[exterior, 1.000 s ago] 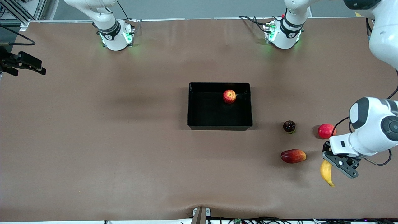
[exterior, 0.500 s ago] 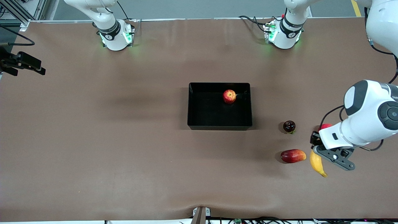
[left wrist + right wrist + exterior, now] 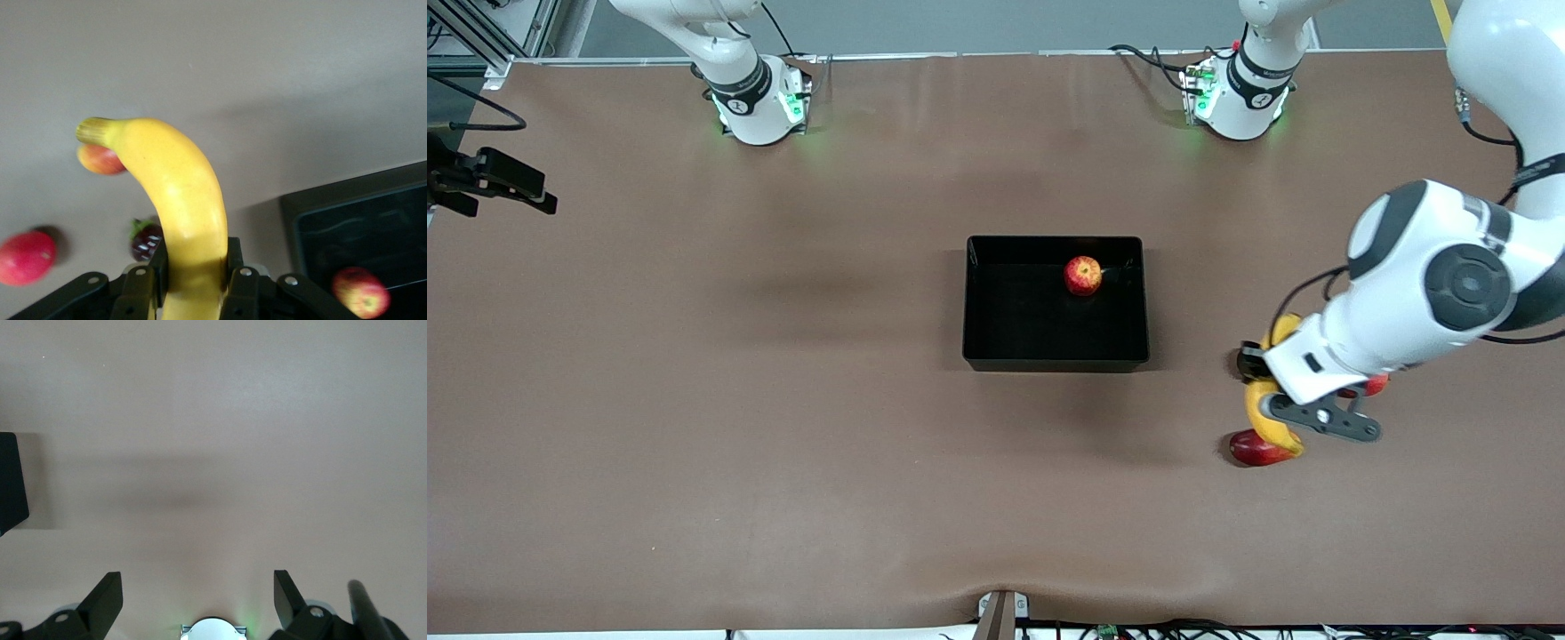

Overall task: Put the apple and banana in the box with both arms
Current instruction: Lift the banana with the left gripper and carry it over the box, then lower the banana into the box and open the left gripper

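In the last second I had swung my left gripper, clamped on the banana, away from the corner of the table by the left arm's end and the camera-side edge, in toward the middle. It hung in the air over the loose fruit: the elongated red-yellow fruit showed just under the banana's lower end, and the dark round fruit and the pinkish-red fruit sat close below my wrist. I judged that half the carry was done, and that the fruit had only to cross the short stretch of bare table to the box.

The banana stood pinched between my fingers near its middle, its stem end pointing away from the claw. The apple already lay inside the box, near the wall toward the bases.

My right gripper waited, fingers spread apart and empty, at the right arm's end of the table.
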{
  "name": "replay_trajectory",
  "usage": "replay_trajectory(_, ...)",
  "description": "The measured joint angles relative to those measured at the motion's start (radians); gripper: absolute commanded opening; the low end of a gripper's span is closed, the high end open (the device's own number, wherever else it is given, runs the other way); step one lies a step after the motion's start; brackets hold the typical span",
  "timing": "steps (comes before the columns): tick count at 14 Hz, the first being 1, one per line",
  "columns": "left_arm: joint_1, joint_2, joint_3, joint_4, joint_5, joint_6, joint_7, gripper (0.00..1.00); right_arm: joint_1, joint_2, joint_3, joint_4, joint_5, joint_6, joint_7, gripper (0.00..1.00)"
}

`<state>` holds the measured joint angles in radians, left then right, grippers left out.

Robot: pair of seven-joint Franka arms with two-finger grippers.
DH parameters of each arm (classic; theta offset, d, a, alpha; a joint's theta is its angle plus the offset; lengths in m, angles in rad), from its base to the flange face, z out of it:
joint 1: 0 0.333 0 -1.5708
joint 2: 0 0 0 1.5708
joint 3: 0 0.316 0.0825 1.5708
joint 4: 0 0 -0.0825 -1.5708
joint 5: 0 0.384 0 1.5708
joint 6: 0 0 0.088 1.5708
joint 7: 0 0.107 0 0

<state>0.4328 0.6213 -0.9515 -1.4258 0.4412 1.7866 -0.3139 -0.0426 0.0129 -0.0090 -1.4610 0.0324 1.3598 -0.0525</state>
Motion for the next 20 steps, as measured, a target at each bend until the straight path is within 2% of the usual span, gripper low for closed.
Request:
replay_trajectory(3,-0.051,0.0,-0.029,-0.048,0.0,0.001,-0.188,0.0,0.0,0.0,0.0,0.0,0.0,-0.001,0.0,1.0)
replay_trajectory(9,-0.258,0.02,-0.019,-0.075,0.009,0.042,-0.512,0.0,-0.001,0.002,-0.001,0.0,0.0,-0.001,0.0,1.0)
replay_trajectory(13,-0.408,0.08,0.018,-0.095,0.135,0.119,-0.686,0.0,-0.004,0.002,-0.002,0.0,0.0,-0.002,0.0,1.0)
replay_trajectory(15,-0.5,0.114,0.073,-0.097,0.182,0.167,-0.757,0.0,-0.005,0.002,-0.002,0.0,0.0,-0.002,0.0,1.0)
replay_trajectory(20,-0.721,0.146,0.256,-0.095,0.193,0.291,-0.838,0.0,-0.006,0.002,-0.002,0.0,0.0,-0.002,0.0,1.0)
